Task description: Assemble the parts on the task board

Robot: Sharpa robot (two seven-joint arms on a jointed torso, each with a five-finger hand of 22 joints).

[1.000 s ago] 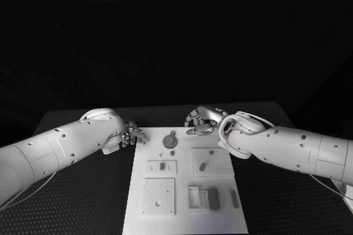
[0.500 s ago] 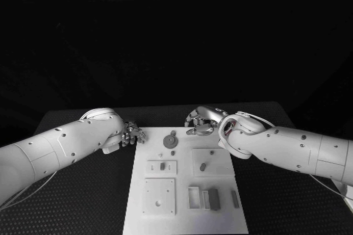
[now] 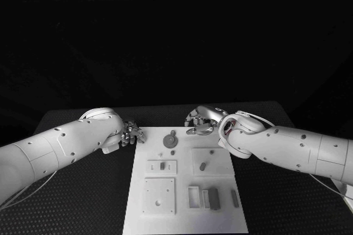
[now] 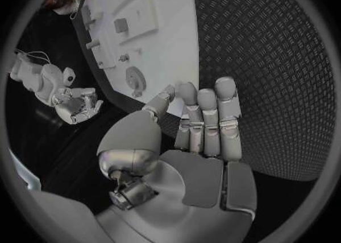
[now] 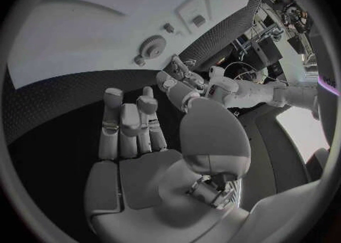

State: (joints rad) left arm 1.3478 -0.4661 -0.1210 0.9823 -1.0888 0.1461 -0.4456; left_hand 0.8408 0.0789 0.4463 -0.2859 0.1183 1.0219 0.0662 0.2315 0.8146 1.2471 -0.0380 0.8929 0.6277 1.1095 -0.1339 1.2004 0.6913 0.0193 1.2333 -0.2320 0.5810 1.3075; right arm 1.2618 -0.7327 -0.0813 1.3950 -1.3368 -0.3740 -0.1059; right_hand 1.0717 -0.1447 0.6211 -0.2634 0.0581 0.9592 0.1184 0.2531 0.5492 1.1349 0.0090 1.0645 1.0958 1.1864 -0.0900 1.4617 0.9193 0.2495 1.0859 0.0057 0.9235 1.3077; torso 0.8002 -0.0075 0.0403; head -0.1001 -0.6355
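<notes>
- Left hand (image 3: 132, 133) is seen just off the left edge of the task board (image 3: 184, 214), level with the gear (image 3: 170, 141); fingers are loosely curled, nothing is held.
- Gear is found flat on the board between the hands, at its far end.
- Right hand (image 3: 200, 124) is poised past the board's far edge, empty, fingers apart; it is judged about as near as the left.

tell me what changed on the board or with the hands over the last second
Nothing visibly changed. The left hand is still down at table level and the right hand still hovers, both empty, at the far end of the task board, and the gear and other parts lie where they were.
</notes>
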